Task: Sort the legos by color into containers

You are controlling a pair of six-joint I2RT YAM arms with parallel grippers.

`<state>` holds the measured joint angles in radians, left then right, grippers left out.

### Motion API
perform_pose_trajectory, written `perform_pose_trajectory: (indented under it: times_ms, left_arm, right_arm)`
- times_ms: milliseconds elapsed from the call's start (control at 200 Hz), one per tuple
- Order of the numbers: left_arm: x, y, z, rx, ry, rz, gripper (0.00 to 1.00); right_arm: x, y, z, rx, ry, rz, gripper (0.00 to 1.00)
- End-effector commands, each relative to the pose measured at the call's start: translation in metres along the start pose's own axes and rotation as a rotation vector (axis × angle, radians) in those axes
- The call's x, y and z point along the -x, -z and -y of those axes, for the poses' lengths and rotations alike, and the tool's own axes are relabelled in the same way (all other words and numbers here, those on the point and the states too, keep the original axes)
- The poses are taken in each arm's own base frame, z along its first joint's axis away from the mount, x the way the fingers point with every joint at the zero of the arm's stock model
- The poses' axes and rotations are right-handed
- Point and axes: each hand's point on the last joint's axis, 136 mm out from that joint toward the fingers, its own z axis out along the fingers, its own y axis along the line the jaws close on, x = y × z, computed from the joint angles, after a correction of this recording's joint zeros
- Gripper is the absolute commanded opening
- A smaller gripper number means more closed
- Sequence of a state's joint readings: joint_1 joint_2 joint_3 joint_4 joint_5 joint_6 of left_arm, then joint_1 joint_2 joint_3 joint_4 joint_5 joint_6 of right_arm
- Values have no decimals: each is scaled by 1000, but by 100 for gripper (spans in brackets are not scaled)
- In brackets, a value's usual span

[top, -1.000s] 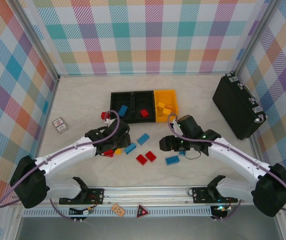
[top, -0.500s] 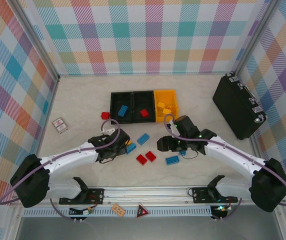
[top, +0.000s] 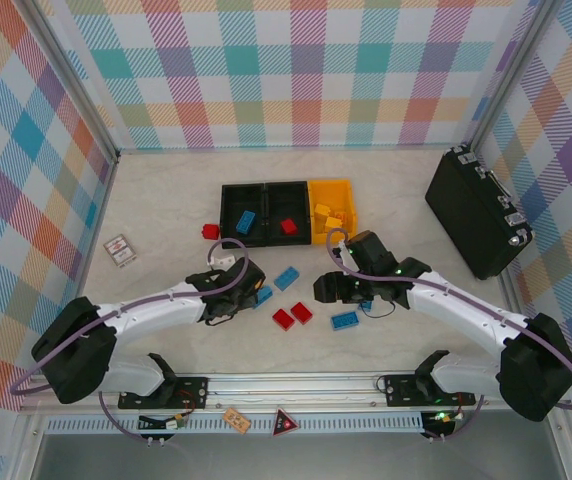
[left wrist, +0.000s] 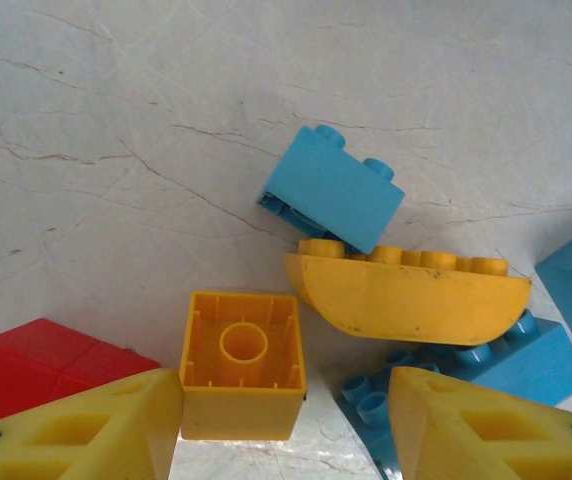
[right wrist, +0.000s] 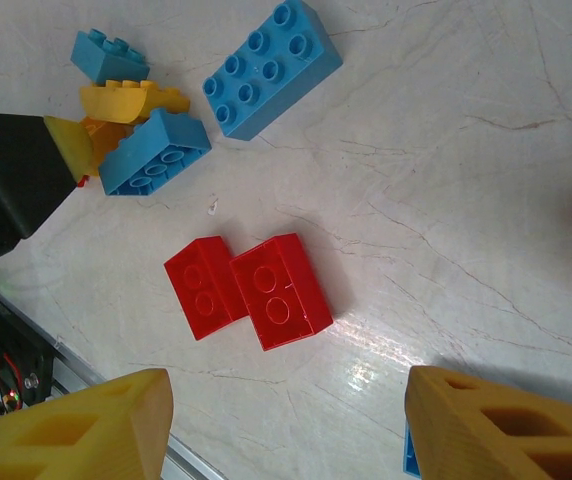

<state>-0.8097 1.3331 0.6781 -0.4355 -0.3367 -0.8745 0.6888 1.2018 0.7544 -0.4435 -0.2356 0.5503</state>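
Top view, 12 = far wall. Containers (top: pixel 286 184) sit at 12 of the loose pile: two black bins plus a yellow one at the 3 end. A blue lego (top: pixel 245 221) is in the 9-end bin, a red lego (top: pixel 288 226) in the middle, yellow legos (top: pixel 328 215) in the yellow. The other legos lie mid-table btw the two arms.

L gripper (left wrist: pixel 286 400) sits low over the pile, jaws spread, nothing pinched. An upside-down yellow square brick (left wrist: pixel 243 365) lies btw the fingers but off-centre. It's right against the finger at 7 (left wrist: pixel 86 430), w/ a clear gap to the finger at 5 (left wrist: pixel 486 425). Looks like the pick in hand, bound for the yellow bin.

Risks, my read:
- Off-centre brick: closing prob. shoves or twists it, giving a corner grip and a drop on the way.
- The 5 finger hangs over a blue brick (left wrist: pixel 486 365). Go lower and it may land on it, or trap it w/ the yellow one, putting the wrong colour in the bin.
- Curved yellow piece (left wrist: pixel 406 295) leans on the blue bricks at 1. A nudge tips it and scatters the cluster.

R gripper (right wrist: pixel 288 375) hovers over the table (right wrist: pixel 446 150), jaws spread, holding nothing. Two red bricks (right wrist: pixel 246 290) lie touching at 11 of it.
- Take one red and the other prob. drags along.
- L gripper's black body sits near at 9 in the R wrist view. W/ both arms on this patch they could bump.
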Motion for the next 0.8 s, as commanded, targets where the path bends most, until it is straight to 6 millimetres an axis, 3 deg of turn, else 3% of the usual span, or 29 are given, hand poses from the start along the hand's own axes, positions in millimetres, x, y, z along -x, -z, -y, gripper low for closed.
perform_pose_trajectory:
  times_ms: [0,210,510,795]
  left_arm:
    - [-1,-5,-4,40,-13,1,57]
    - [-5,-14,-8,85,-37,-10,57]
    - [-10,-31,-1,110,-67,-43,48]
    - [-18,-34,-2,115,-70,-77,49]
  right_arm:
    - [1,-2,0,-2,-7,7,63]
    - [1,-4,0,-3,-7,4,63]
    - [-1,-3,2,-11,-6,5,62]
    - [-1,-4,3,-15,-4,2,62]
